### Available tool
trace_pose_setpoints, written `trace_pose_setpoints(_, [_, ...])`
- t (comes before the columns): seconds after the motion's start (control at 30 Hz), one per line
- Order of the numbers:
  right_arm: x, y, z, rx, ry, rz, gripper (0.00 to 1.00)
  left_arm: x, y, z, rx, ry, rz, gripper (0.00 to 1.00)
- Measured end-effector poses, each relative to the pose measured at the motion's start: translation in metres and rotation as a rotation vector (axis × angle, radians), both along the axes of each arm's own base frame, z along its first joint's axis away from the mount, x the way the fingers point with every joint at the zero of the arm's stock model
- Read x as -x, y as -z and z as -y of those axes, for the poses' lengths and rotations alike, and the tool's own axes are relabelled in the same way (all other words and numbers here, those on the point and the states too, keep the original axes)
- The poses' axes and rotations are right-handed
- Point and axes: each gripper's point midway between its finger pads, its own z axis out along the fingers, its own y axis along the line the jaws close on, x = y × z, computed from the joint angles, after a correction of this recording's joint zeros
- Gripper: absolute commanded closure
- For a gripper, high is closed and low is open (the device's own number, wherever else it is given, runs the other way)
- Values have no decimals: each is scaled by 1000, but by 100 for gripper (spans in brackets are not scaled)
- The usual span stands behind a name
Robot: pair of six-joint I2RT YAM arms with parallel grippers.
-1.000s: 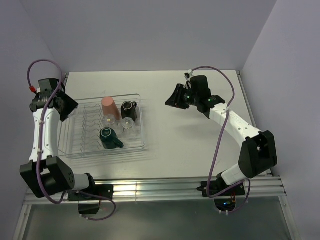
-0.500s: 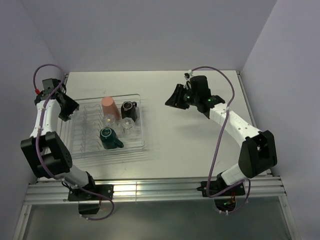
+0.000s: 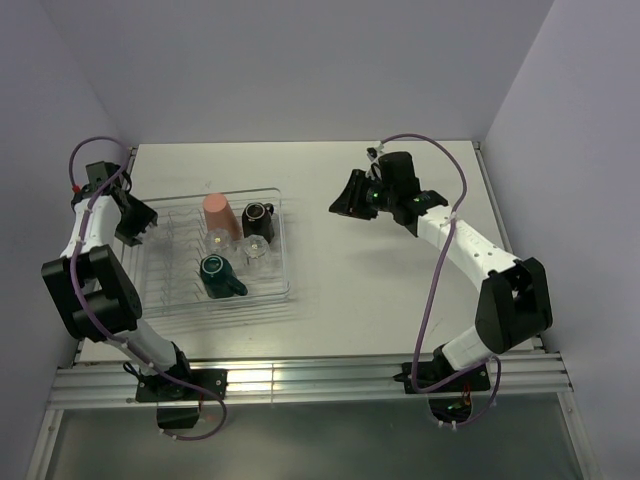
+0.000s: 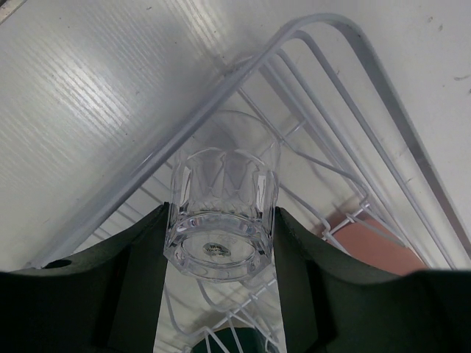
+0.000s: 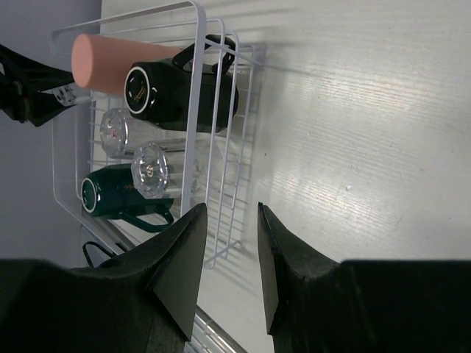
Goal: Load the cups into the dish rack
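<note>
I am watching a glossy, faceted clear tumbler (image 4: 221,220) gleaming between my left pincer's (image 4: 221,246) matt dark fingers (image 4: 140,287). Beyond them the dish rack (image 4: 193,118) is showing smooth white wire over a faintly grained, softly shining surface (image 4: 88,95).

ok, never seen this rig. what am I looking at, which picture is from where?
Two robot arms are bolted to the near edge of a white table. The wide picture looks down from above and behind them. The other two come from cameras on each wrist, so the dark shapes at the bottom are that arm's own fingers. A dish rack holds a salmon cup, a black mug, a green mug and two clear glasses. The left hand grips a third clear glass at the rack's left edge. The right hand is open and empty.
</note>
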Motion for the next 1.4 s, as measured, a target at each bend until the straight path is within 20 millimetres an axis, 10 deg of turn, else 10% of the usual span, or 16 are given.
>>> trace_pose_setpoints(0.5, [-1, 10, -1, 12, -7, -20, 59, -5, 23, 2, 38, 9, -30, 99])
trace_pose_setpoints(0.93, [-1, 15, -1, 19, -9, -31, 59, -6, 24, 2, 38, 12, -28, 31])
trace_pose_setpoints(1.4, [-1, 19, -1, 26, -11, -39, 60, -10, 25, 9, 57, 34, -19, 19])
